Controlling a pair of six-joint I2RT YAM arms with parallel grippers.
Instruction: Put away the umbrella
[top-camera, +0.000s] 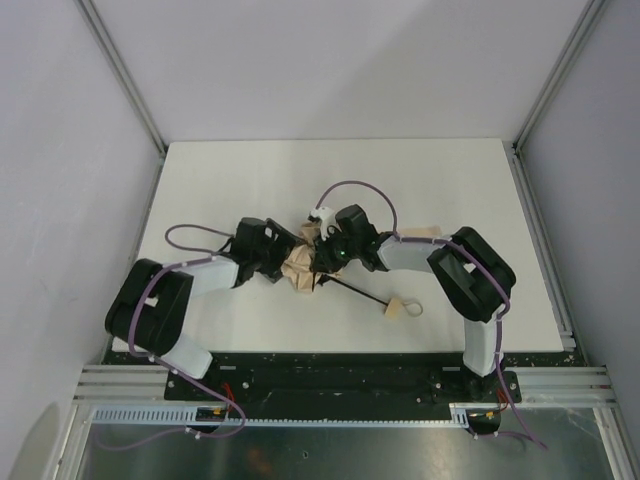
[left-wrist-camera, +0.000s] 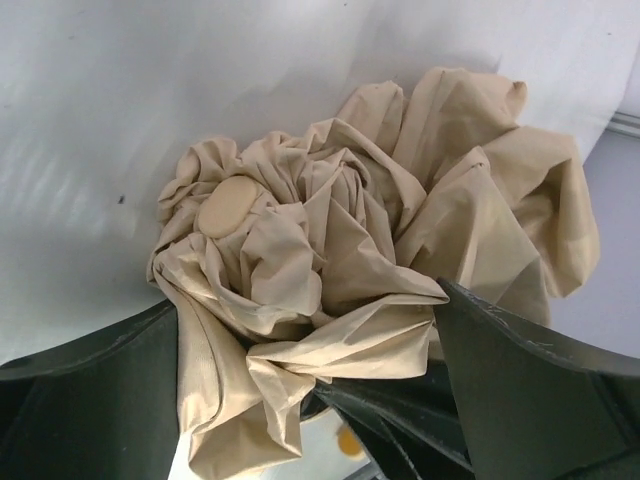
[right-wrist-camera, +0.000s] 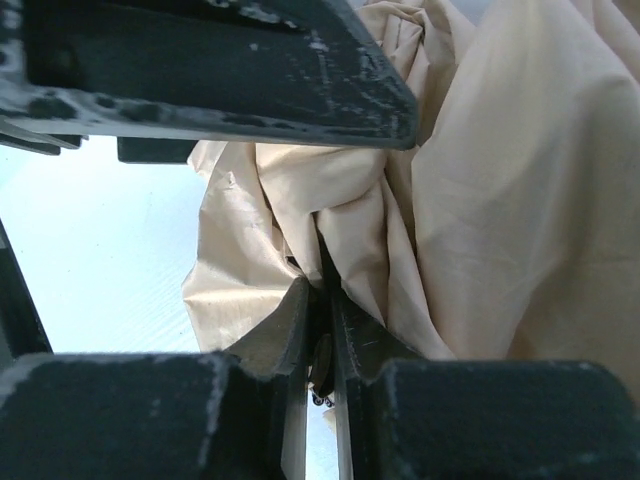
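The umbrella (top-camera: 300, 270) lies crumpled in tan fabric at the middle of the white table (top-camera: 250, 190). Its thin black shaft (top-camera: 355, 292) runs right to the small tan handle (top-camera: 396, 307) with a loop strap. My left gripper (top-camera: 283, 258) stands open against the bundle's left side. In the left wrist view the left gripper (left-wrist-camera: 305, 300) has folds of the umbrella (left-wrist-camera: 350, 240) lying loose between its wide fingers (left-wrist-camera: 530, 390), and a round tan cap (left-wrist-camera: 228, 206) shows. My right gripper (top-camera: 322, 258) is shut on the umbrella (right-wrist-camera: 500, 200). The right gripper (right-wrist-camera: 320, 300) pinches a thin dark part amid the fabric.
Purple cables (top-camera: 355, 185) loop over both arms. Aluminium frame rails (top-camera: 540, 240) run along the table's sides, with white walls behind. More tan fabric (top-camera: 425, 232) shows behind the right arm. The arm bases sit on a black bar (top-camera: 330, 375) at the near edge.
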